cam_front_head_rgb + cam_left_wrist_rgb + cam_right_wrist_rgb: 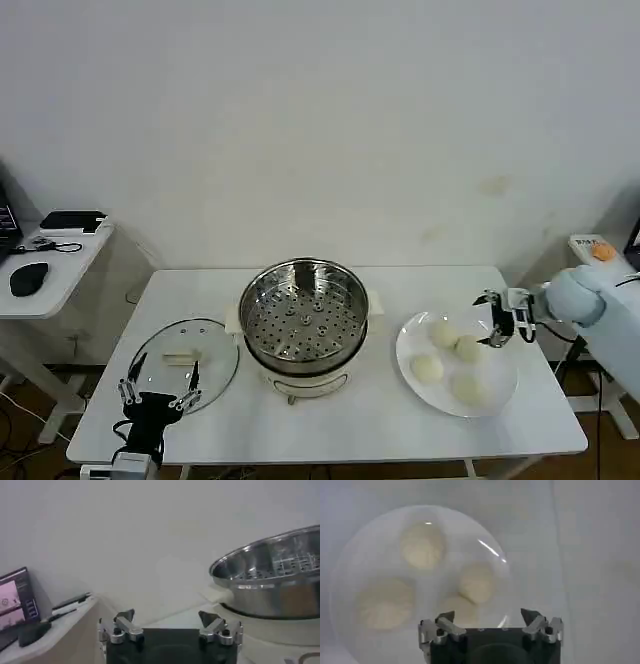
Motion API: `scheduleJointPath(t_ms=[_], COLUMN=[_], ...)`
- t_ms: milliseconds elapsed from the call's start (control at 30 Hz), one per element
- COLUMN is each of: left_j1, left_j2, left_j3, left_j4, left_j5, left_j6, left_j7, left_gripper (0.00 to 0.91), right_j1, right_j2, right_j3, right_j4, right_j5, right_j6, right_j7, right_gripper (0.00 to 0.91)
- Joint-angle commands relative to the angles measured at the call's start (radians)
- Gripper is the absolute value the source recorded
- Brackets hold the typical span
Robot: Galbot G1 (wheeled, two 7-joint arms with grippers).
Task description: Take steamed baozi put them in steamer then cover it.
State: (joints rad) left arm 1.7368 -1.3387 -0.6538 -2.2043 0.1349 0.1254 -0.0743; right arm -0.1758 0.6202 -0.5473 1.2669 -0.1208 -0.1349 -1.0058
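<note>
My room looks bright and even, with soft shadows. The pot [303, 318] shines. My right wrist view of the plate [350, 575] is blurry.

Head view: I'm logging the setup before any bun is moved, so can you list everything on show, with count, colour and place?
Steamed baozi: four, cream-white, on the plate.
Plate: one, white, table's right side.
Steamer: one, shiny steel on cream base, table centre, basket bare.
Cover: one, clear glass, cream handle, flat on the table left of the steamer.
Table: one, white.
Side desks: two, white, far left and far right, the left one bearing a black mouse.
Left hand: open, at the cover's near edge.
Right hand: open, over the plate's far edge.
</note>
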Motion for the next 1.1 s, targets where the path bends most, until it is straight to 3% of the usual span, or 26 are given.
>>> scheduleJointPath(t_ms=[33,367,833,1000,1100], left_j1=[0.0,0.012,0.016,0.015,0.017], left_j2=[0.006,0.002,0.006,0.006,0.007], left_j3=[-0.003,-0.01,-0.023,-0.025,-0.028], left_j4=[0.003,0.0,-0.008,-0.01,-0.011], left_j5=[0.009,0.022,0.021,0.021,0.019], left_j6=[0.0,-0.008,-0.008,-0.007,-0.007], left_j7=[0.004,0.005,0.004,0.004,0.004], left_gripper=[0.907,0.907,0.907,0.907,0.907], right_j1=[0.161,0.151,0.123,0.119,0.118], right_j2=[0.141,0.194,0.229,0.233,0.233], right_j3=[-0.202,-0.201,-0.185,-0.187,-0.191], right_j4=[-0.153,-0.239,-0.283,-0.282,-0.282], right_j5=[-0.002,-0.063,-0.076,-0.078,-0.076], right_j6=[0.026,0.016,0.014,0.01,0.007], right_j7=[-0.04,-0.014,0.006,0.004,0.004], right_gripper=[0.907,0.907,0.887,0.695,0.675])
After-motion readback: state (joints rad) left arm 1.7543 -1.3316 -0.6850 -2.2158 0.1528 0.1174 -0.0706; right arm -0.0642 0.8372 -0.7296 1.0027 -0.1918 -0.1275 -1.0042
